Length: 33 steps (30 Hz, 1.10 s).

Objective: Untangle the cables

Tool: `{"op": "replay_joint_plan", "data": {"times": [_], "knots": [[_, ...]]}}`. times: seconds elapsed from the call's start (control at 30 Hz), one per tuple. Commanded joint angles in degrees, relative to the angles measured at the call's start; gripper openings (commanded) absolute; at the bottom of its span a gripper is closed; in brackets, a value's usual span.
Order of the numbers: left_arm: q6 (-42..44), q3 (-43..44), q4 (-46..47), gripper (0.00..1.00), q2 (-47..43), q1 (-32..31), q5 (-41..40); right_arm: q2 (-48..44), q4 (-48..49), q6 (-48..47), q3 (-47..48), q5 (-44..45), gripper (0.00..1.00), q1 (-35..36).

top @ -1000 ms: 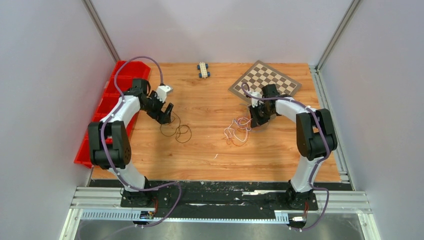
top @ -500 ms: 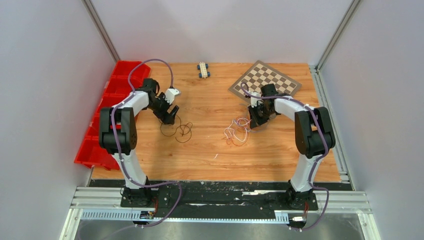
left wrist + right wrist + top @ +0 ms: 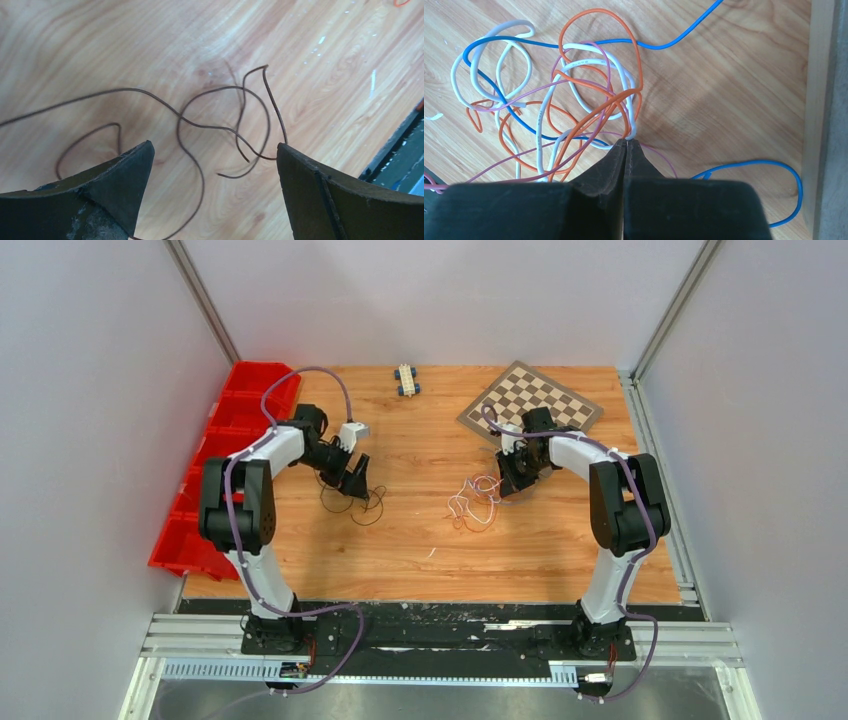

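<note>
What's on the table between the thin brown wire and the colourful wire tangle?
Nothing, just bare wooden table. The top view shows the brown wire lying apart from the colourful tangle, with only wood between them.

On my feed the left arm (image 3: 283, 445) and right arm (image 3: 575, 452) match: white tubular links between chunky black joint housings, a lilac hose (image 3: 335, 385) running along each. The left hand (image 3: 215, 145) has matte black wedge fingers (image 3: 120, 175), scuffed grey.
</note>
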Motion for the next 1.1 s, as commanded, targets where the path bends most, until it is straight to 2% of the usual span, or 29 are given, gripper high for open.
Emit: {"op": "replay_joint_plan", "data": {"times": [0.0,0.13,0.27,0.43,0.5,0.73,0.9,1.07], "knots": [[-8.1,-4.3,5.5,1.00,-10.1,-0.3,4.7,-1.0,0.1,-1.3,1.3,-1.0,0.00,-0.1],[-12.1,-6.9,9.3,1.00,-14.9,-1.4,2.4,-1.7,0.0,-1.8,0.1,-1.2,0.00,-0.1],[-9.2,-9.4,10.9,1.00,-16.9,-7.2,-7.8,-1.7,0.0,-2.2,-0.4,-1.4,0.00,-0.1],[-7.8,-12.3,16.0,1.00,-14.8,-13.7,-26.8,-1.9,-0.1,-2.3,0.0,-1.5,0.00,-0.1],[-7.0,-12.9,17.6,1.00,-13.3,-14.3,-33.5,-2.0,-0.1,-2.6,0.1,-1.4,0.00,-0.2],[-3.4,-14.0,22.9,1.00,-8.8,-14.4,-46.8,-1.3,-0.1,-2.5,0.5,-1.4,0.00,-0.3],[-4.1,-10.9,21.8,1.00,-5.8,-10.1,-45.3,-1.4,-0.2,-2.7,0.5,-1.1,0.00,-0.4],[-6.5,-4.6,14.9,1.00,-2.2,-3.8,-37.2,-1.3,-0.3,-2.8,0.4,-1.1,0.00,-0.7]]}}
